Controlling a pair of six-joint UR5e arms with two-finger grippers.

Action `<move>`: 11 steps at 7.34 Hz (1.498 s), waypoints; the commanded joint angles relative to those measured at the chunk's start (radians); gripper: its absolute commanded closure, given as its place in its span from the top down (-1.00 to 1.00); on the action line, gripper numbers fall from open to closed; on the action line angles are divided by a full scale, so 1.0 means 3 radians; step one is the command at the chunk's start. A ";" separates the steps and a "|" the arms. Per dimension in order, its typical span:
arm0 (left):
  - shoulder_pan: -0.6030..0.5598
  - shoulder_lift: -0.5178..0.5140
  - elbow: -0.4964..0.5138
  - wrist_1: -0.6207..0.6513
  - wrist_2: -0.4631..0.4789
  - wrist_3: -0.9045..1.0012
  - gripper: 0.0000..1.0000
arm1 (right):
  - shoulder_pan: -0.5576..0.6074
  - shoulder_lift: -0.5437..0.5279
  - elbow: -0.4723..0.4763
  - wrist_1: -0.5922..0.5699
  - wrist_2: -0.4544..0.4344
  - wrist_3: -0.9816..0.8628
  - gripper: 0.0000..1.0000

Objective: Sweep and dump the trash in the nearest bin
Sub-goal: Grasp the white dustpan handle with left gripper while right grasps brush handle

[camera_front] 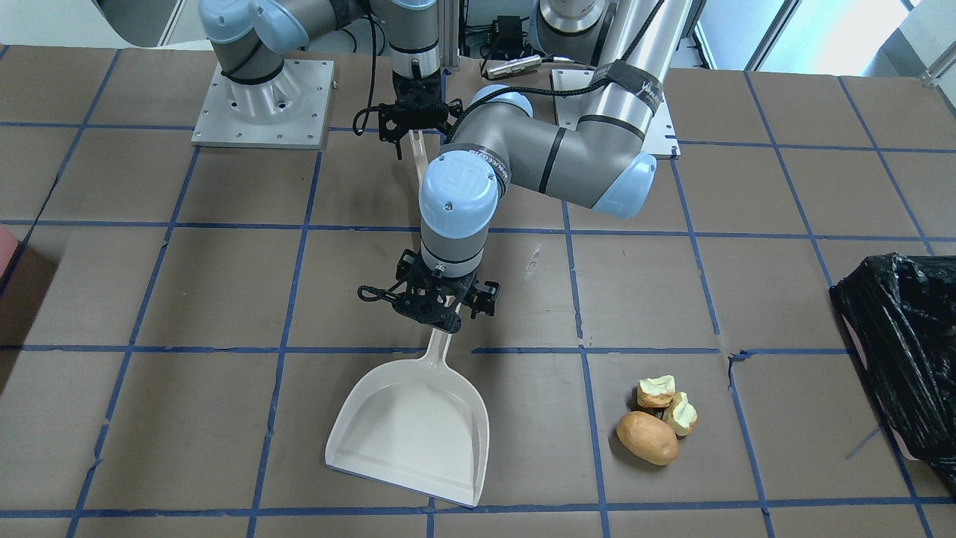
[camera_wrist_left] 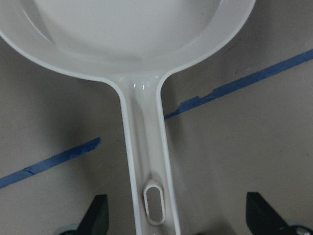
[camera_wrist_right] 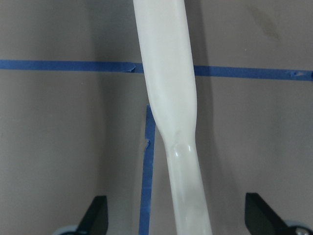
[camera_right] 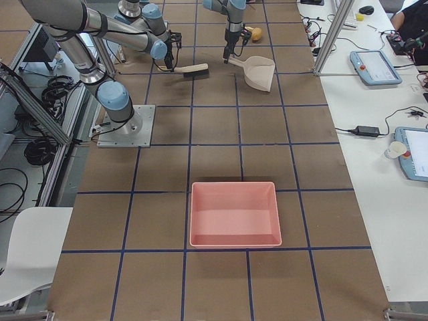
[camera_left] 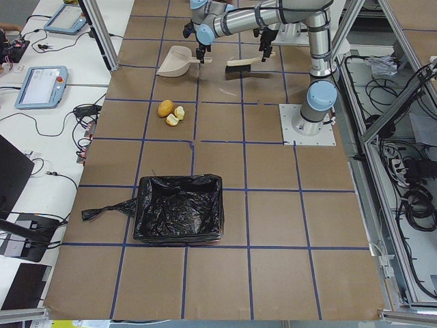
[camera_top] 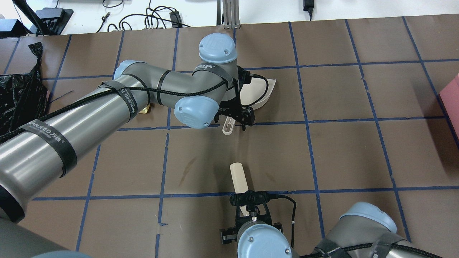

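The left gripper [camera_front: 442, 317] hangs over the dustpan [camera_front: 411, 430] handle with its jaws spread wide. In the wrist view its fingers [camera_wrist_left: 97, 218] stand well apart on either side of the handle and touch neither side. The right gripper [camera_front: 415, 133] sits the same way over the brush [camera_right: 190, 69] handle, its fingers [camera_wrist_right: 98, 216] wide apart and gripping nothing.

The trash [camera_front: 659, 418] lies on the table [camera_front: 224, 299], near the dustpan but apart from it, between the pan and the bin [camera_front: 900, 351]. The front view cuts the bin off at its edge.

From overhead, the left arm [camera_top: 107, 104] covers nearly all the trash and much of the pan. In the front view it hides the brush head. Both wrist views crop the fingers at the bottom edge.
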 commanded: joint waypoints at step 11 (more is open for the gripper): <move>0.0055 0.0008 0.0090 0.0008 -0.0016 -0.0241 -0.78 | 0.0088 0.0000 0.0318 -0.0594 -0.0043 -0.0044 0.87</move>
